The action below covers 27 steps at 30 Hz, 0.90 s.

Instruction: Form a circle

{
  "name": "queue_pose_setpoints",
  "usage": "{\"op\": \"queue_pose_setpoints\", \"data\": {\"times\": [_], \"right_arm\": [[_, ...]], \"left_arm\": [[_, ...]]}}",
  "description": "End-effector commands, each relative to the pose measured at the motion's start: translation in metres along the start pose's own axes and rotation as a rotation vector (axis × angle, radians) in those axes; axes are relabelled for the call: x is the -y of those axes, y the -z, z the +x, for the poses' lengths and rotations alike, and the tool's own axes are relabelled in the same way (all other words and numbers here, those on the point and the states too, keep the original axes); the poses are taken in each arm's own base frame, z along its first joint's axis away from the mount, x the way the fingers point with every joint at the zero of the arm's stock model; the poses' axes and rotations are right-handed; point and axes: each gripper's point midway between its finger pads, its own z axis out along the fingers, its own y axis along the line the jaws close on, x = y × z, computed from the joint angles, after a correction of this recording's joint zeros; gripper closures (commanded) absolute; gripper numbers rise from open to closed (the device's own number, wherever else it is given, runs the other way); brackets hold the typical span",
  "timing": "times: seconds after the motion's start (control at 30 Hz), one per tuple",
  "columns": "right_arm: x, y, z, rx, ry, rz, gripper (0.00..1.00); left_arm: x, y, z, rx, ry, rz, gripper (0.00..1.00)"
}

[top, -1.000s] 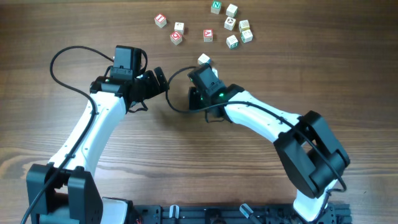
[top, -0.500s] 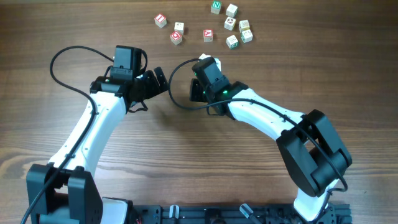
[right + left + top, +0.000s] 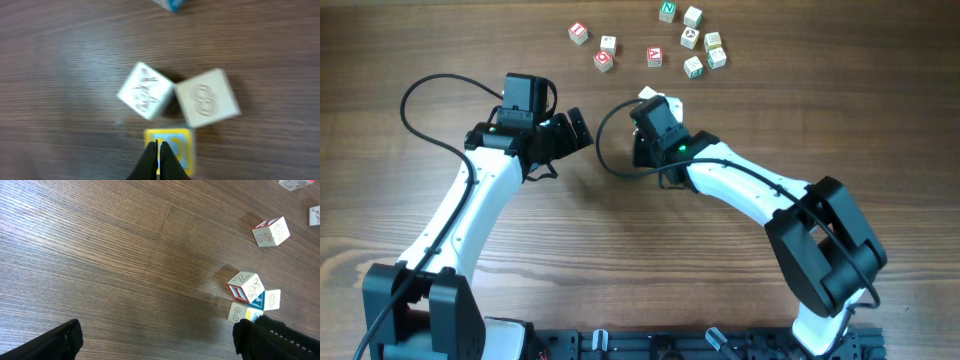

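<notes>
Far from done: no ring yet. At far side, loosely scattered letter cubes; nearer, a bunch of three at clenched, empty right gripper, tips against yellow cube. Leftward, wide-open, idle left gripper.

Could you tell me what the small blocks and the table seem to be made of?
The blocks: probably pale wood, matte, with characters marked on the faces and some coloured borders. The table: dark brown wood grain, slight sheen; solid wood or laminate, hard to say.
</notes>
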Motion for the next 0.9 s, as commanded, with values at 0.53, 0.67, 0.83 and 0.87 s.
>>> {"op": "queue_pose_setpoints", "data": {"times": [0.53, 0.67, 0.83, 0.87], "right_arm": [[0.031, 0.030, 0.023, -0.093, -0.273, 0.139, 0.95], [0.027, 0.032, 0.039, -0.174, -0.267, 0.119, 0.95], [0.029, 0.036, 0.053, -0.216, -0.239, 0.147, 0.96], [0.029, 0.036, 0.054, -0.222, -0.239, 0.147, 0.95]], "left_arm": [[-0.003, 0.000, -0.001, 0.006, -0.017, -0.010, 0.00], [-0.003, 0.000, -0.001, 0.006, -0.017, -0.010, 0.00], [-0.003, 0.000, -0.001, 0.006, -0.017, -0.010, 0.00], [-0.003, 0.000, -0.001, 0.006, -0.017, -0.010, 0.00]]}}
